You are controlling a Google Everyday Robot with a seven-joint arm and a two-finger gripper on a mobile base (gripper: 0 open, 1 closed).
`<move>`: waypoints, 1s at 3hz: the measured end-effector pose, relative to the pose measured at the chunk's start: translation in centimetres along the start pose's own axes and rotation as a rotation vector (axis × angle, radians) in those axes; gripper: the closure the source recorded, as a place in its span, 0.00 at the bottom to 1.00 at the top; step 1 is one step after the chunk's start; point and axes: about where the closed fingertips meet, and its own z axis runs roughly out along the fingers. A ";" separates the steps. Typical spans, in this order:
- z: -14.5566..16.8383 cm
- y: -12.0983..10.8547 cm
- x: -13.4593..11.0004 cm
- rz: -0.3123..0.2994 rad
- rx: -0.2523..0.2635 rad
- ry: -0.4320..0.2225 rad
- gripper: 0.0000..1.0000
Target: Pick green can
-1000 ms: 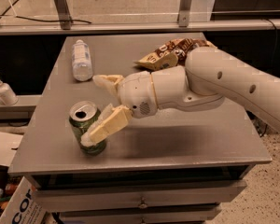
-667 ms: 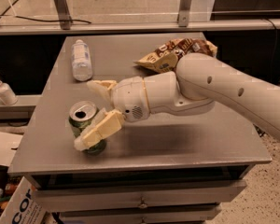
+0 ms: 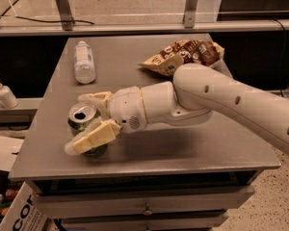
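Observation:
The green can stands upright near the front left corner of the grey table, its silver top with the pull-tab opening showing. My gripper reaches in from the right and is open, with the can between its two fingers. One finger lies behind the can. The other finger lies across the can's front and hides part of its green side. I cannot tell whether the fingers touch the can.
A clear plastic bottle lies at the back left of the table. A brown chip bag lies at the back right. A soap dispenser stands on a ledge to the left. A cardboard box sits on the floor at lower left.
My gripper has moved left, so its fingers now reach further along both sides of the can. The can has shifted slightly left; the bottle and chip bag have not moved.

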 end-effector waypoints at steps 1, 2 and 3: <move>0.5 0.2 0.2 0.006 -0.011 -0.007 0.41; 0.6 0.3 0.2 0.009 -0.012 -0.013 0.64; -0.2 0.2 -0.2 0.010 0.007 -0.031 0.88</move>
